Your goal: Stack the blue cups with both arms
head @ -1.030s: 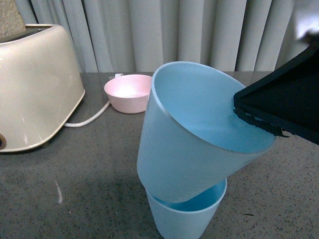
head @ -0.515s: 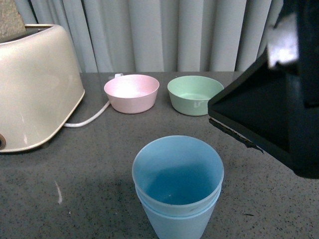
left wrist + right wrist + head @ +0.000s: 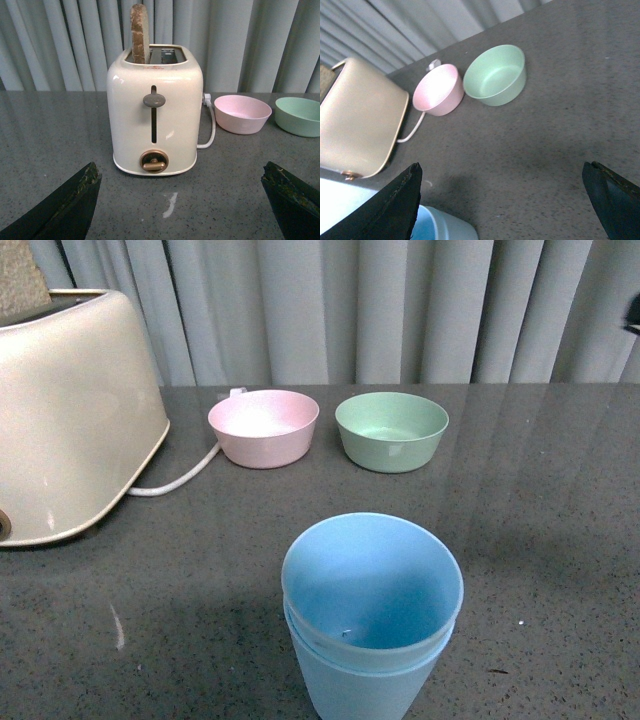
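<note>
The two light blue cups stand nested one inside the other, upright, at the front middle of the dark table. In the right wrist view the blue cups show at the lower edge, beside one black finger. My right gripper is open and empty, above the table and away from the cups. My left gripper is open and empty, facing the toaster; no cup shows in that view. Neither gripper shows in the front view apart from a dark sliver at the right edge.
A cream toaster with a slice of bread stands at the left, its white cord running toward the pink bowl. A green bowl sits beside it. Grey curtains hang behind the table.
The upper cup was tilted over the lower one in the right gripper; now it sits nested upright in it. The right gripper has let go and moved out of the front view.
</note>
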`<state>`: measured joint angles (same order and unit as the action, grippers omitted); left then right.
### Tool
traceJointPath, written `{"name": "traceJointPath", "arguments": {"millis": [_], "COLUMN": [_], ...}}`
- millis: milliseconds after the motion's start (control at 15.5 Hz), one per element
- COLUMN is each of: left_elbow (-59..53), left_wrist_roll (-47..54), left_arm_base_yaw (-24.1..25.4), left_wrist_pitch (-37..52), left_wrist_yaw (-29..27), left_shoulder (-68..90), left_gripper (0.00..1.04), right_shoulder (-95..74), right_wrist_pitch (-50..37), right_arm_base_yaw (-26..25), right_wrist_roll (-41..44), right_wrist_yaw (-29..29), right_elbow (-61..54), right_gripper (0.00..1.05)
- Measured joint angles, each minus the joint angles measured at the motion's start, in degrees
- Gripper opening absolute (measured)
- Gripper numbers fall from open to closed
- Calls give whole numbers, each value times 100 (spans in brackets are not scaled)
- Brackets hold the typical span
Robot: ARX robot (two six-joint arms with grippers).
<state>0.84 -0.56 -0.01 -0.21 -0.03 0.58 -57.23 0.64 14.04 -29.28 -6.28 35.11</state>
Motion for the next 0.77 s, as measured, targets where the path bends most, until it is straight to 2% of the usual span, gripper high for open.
{"name": "traceJointPath", "arguments": {"millis": [64,129,193,258,322,386,515,579,644,773], "left_elbow": [0,0,0,0,0,0,0,0,0,0], "left_wrist_roll": [0,-2,-2,0,-2,0,0,-2,0,-2], "left_arm_base_yaw": [0,0,0,0,0,0,0,0,0,0], "left_wrist_pitch": [0,0,-2,0,0,0,0,0,-2,2], "left_wrist_yaw": [0,0,0,0,0,0,-2,-2,0,-2], "left_shoulder": [0,0,0,0,0,0,0,0,0,0], "left_gripper": [98,98,98,98,98,98,98,98,98,98], "right_shoulder": [332,680,1305,2094,2833,3501,4474,4745,5276,5685], "right_wrist_pitch": [-42,-1344,-2382,-2404,-1965,-1495,-876,-758,-81,-13], "right_arm_base_yaw": [-337,-409,-667,-1209,-1445,-1429,-1405,-1405,-1405,-1405], "right_wrist_roll": [-31,354,1287,2144,2540,2715,2796,2841,2855,2876], "right_wrist_yaw": [-105,511,1064,863,721,643,632,632,632,629], "right_elbow": [-275,-903,-1700,-2352,-2798,-3049,-3244,-3265,-3268,-3438], "right_gripper": [98,90,75,59,42,28,7,2,2,2]}}
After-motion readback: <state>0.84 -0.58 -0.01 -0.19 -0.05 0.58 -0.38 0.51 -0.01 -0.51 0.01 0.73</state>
